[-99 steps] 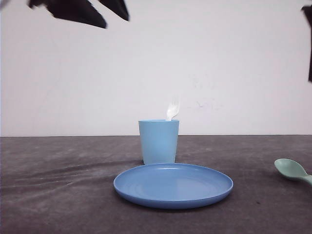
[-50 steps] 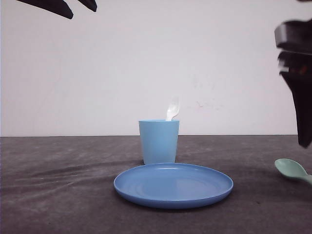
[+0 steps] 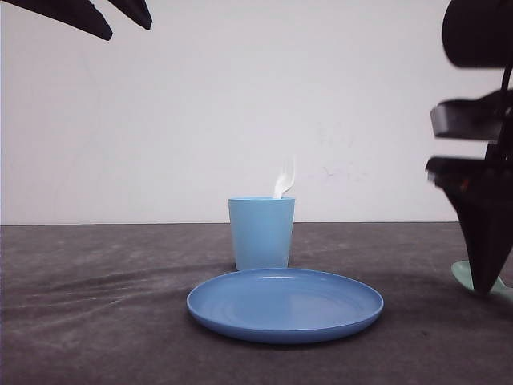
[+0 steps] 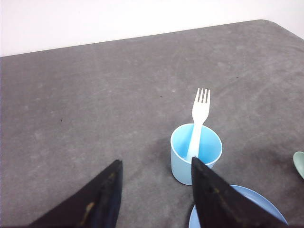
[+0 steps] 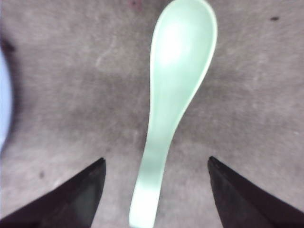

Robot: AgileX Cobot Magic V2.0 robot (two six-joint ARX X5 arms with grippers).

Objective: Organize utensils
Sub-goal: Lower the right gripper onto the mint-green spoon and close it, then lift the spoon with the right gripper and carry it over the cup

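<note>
On the bench in the front view, the fork [image 3: 284, 178] is seen standing in the cup [image 3: 261, 233], while the right tool [image 3: 484, 265] is lowered over the spoon [image 3: 460, 274] to the right of the plate [image 3: 284, 305]. From the left wrist, the left tool [image 4: 154, 199] is held open and empty. From the right wrist, open fingers are seen straddling the spoon's handle; a skewed closure could flick it away.

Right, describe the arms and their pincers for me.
Both are black. The left pincer has two flat, wedge-shaped fingers tapering to points, with small worn, yellowish flecks on their faces. The right pincer has matching dark tapered fingers; in the front view its arm is blocky with a rounded black housing above.
</note>
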